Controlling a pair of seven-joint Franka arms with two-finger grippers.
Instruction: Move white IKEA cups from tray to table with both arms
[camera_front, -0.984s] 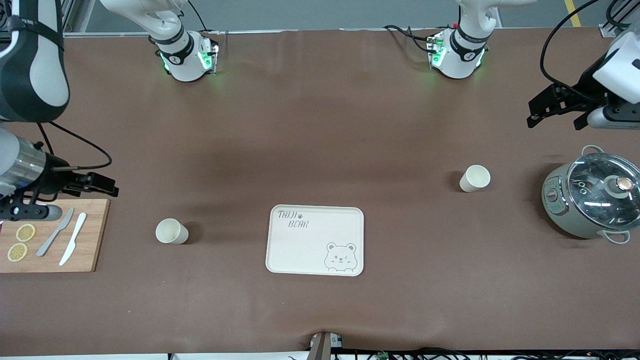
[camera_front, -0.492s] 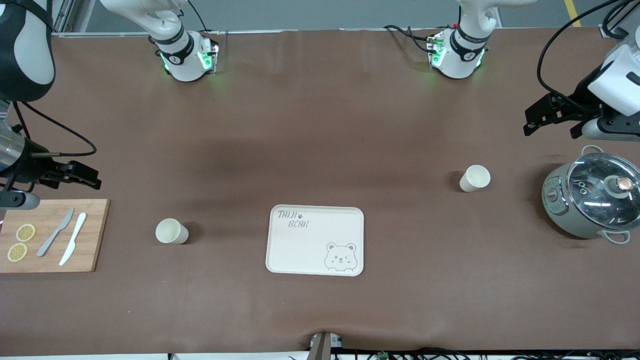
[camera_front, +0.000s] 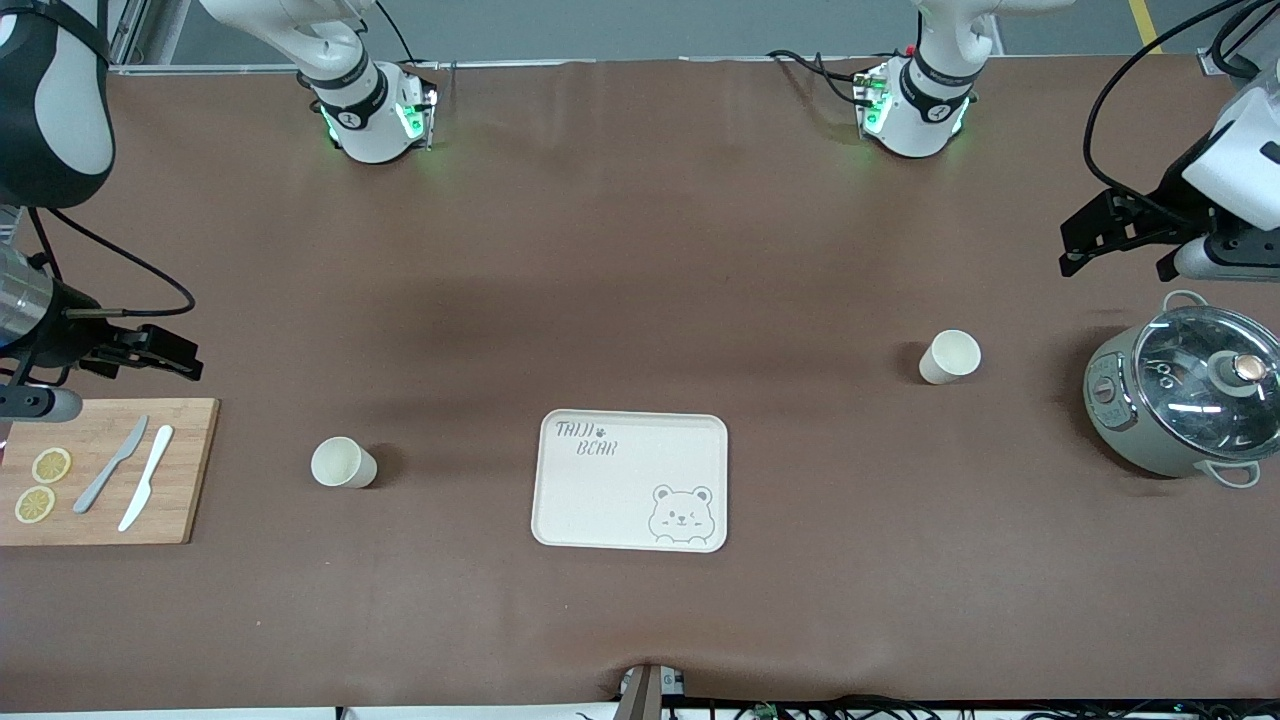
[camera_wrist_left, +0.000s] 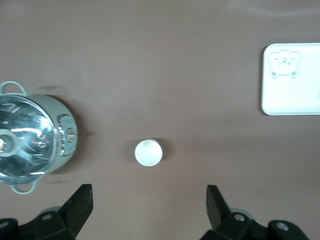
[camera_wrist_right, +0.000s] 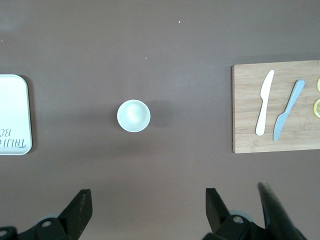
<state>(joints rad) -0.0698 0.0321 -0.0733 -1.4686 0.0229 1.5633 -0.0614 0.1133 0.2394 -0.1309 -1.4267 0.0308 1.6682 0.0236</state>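
Two white cups stand upright on the brown table. One cup (camera_front: 343, 463) (camera_wrist_right: 133, 115) is between the bear tray and the cutting board. The other cup (camera_front: 950, 356) (camera_wrist_left: 148, 152) is between the tray and the grey pot. My right gripper (camera_front: 192, 360) (camera_wrist_right: 148, 196) hangs open and empty over bare table at the right arm's end, beside the board and apart from its cup. My left gripper (camera_front: 1068, 250) (camera_wrist_left: 150, 195) hangs open and empty over bare table at the left arm's end, beside the pot and apart from its cup.
The cream bear tray (camera_front: 600, 500) lies flat mid-table with nothing on it. A grey glass-lidded pot (camera_front: 1185, 400) stands at the left arm's end. At the right arm's end, a wooden cutting board (camera_front: 190, 470) carries two knives (camera_front: 145, 478) and lemon slices (camera_front: 42, 485).
My right gripper has drawn back toward the right arm's end of the table, off the board's corner. My left gripper has shifted only slightly. The cups have not moved.
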